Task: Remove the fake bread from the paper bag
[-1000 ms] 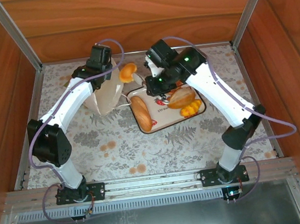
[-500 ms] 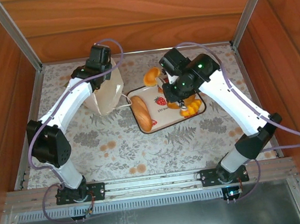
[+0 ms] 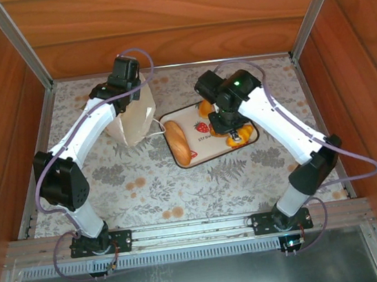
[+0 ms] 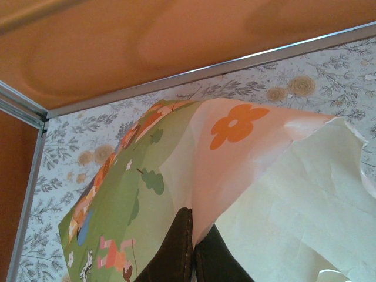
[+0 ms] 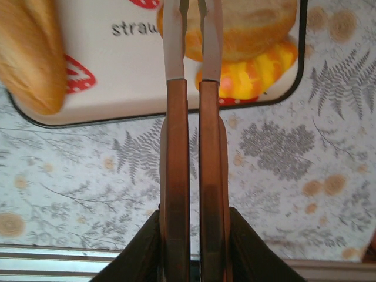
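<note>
The white paper bag [image 3: 130, 121] stands upright at the back left. My left gripper [image 3: 129, 93] is shut on its top rim. In the left wrist view the fingers [image 4: 197, 226] pinch the bag's printed paper [image 4: 235, 153]. My right gripper [image 5: 191, 229] is shut on a pair of wooden-handled tongs [image 5: 176, 176] that reach over the strawberry tray [image 3: 200, 152]. An orange piece of fake bread [image 3: 205, 107] sits at the tongs' far end by the tray's back edge; the tips themselves are hidden. On the tray lie a long loaf [image 3: 179, 144], a round bun [image 5: 252, 29] and a yellow twisted roll [image 5: 258, 73].
Wooden walls and metal rails enclose the floral tablecloth [image 3: 153, 187]. The tray sits just right of the bag, and a cord handle [image 3: 155, 128] hangs between them. The right arm [image 3: 276, 119] arches over the tray's right side.
The right arm has carried the orange bread from beside the bag's mouth rightward and down to the tray's back edge. The left gripper has kept hold of the bag rim.
</note>
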